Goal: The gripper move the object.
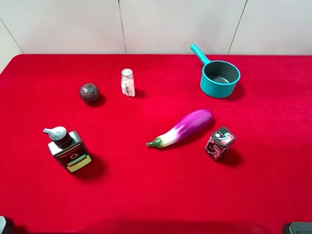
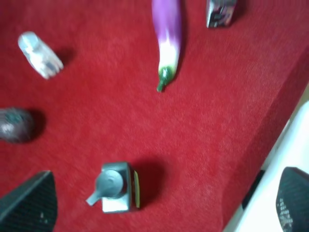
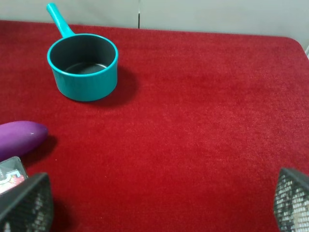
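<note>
Both grippers, left gripper (image 2: 164, 203) and right gripper (image 3: 159, 203), hang wide open over the red cloth (image 1: 156, 195).
Eggplant (image 1: 183, 127) lies mid-table; the tin (image 1: 220, 143) stands just beside its 4 o'clock, untouched.

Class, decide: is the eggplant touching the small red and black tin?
Apart. The exterior high view shows a strip of red cloth between the eggplant and the tin.
</note>
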Robot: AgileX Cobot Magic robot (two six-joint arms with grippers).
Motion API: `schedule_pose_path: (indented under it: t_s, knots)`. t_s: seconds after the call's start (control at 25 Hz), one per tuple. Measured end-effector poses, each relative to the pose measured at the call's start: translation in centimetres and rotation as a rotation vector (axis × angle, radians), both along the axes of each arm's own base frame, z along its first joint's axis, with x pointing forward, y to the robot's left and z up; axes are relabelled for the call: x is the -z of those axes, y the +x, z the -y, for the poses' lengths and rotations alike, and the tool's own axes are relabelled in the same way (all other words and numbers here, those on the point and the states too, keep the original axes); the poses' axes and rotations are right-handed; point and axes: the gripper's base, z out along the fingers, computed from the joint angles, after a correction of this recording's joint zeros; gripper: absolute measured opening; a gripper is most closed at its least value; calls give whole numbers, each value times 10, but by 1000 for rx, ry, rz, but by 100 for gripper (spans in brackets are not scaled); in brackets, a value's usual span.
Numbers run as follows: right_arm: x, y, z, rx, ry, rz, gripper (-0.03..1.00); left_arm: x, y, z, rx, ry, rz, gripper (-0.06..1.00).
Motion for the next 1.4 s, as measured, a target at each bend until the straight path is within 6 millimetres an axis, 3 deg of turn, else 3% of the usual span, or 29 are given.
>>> schedule_pose_path:
  t_s: [0.48, 0.84, 1.16, 1.4]
  knots:
    - [0, 0, 0, 0, 0, 0, 69, 9, -12, -41, -56, -77, 77, 89]
    - [0, 0, 0, 0, 0, 0, 69, 20, -13, -64, -366, -70, 110, 89]
    - [0, 0, 0, 0, 0, 0, 69, 53, -30, -79, -666, -86, 70, 89]
    - [0, 0, 0, 0, 0, 0, 69, 74, -43, -78, -835, -138, 27, 89]
